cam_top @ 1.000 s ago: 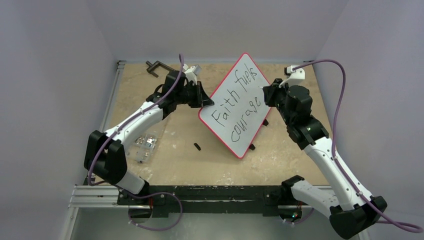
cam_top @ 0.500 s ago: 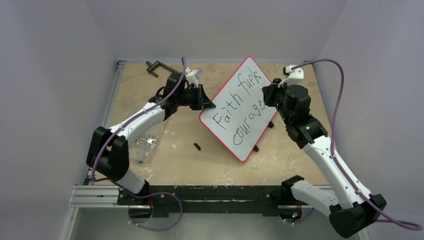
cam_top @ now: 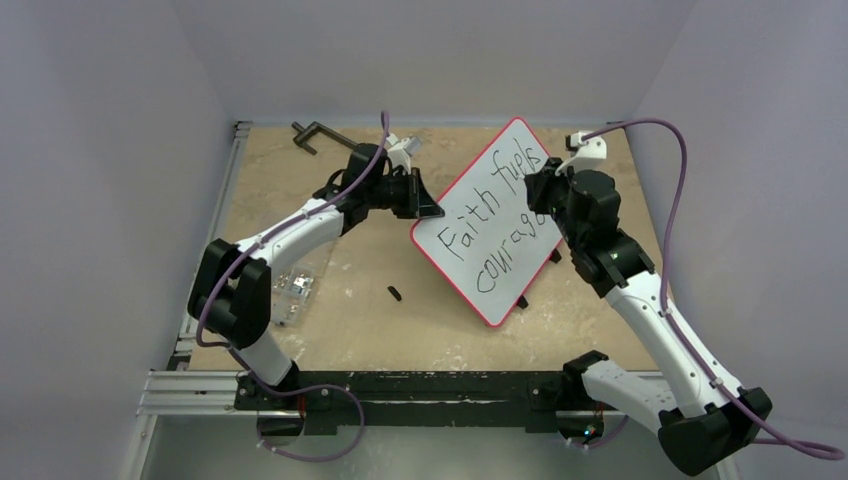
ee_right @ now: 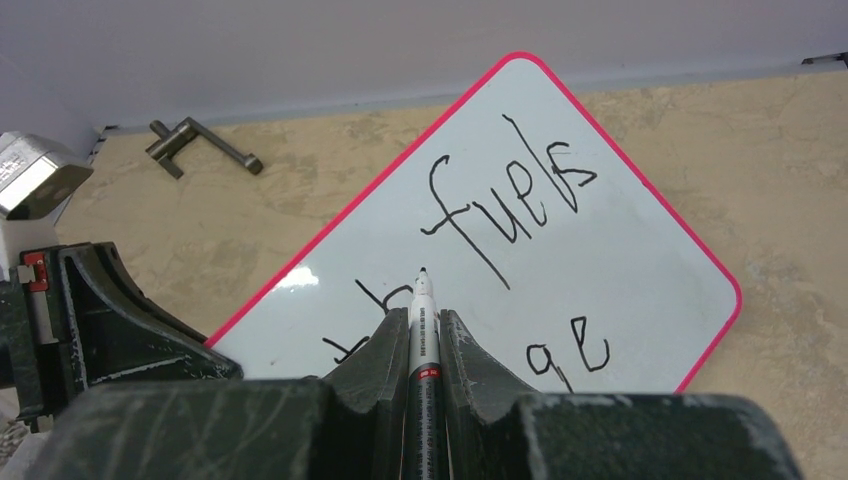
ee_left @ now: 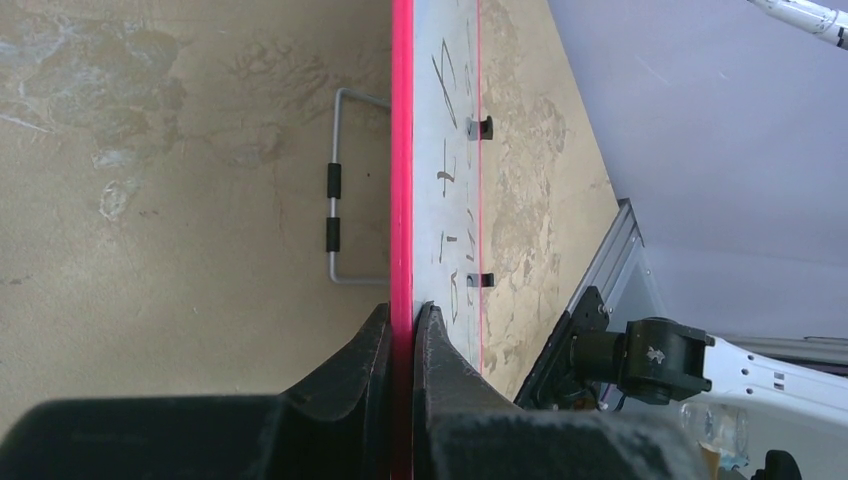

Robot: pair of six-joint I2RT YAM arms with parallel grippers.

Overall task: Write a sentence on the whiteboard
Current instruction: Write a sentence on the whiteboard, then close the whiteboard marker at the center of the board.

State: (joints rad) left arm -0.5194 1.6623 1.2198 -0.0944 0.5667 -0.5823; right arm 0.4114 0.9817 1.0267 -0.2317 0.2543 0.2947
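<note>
The whiteboard (cam_top: 512,290), white with a red rim, stands tilted on the table's far right half. The sentence (cam_top: 490,205) in black reads "Faith fuels courage" in two lines. My left gripper (cam_top: 426,212) is shut on the board's left edge; in the left wrist view its jaws (ee_left: 402,318) pinch the red rim (ee_left: 402,150). My right gripper (cam_top: 536,190) hovers over the board's upper right part, shut on a black-and-white marker (ee_right: 423,296). The marker's tip points at the board (ee_right: 630,270) just below the word "fuels" (ee_right: 505,205).
A dark metal clamp (cam_top: 315,133) lies at the table's back left. A small black cap (cam_top: 394,293) sits left of the board's lower corner. A clear plastic packet (cam_top: 290,290) lies near the left arm. A wire stand (ee_left: 335,190) shows behind the board.
My left gripper has moved right with the board's edge in it, so the whole board has shifted right and turned a little. The right arm has barely moved.
</note>
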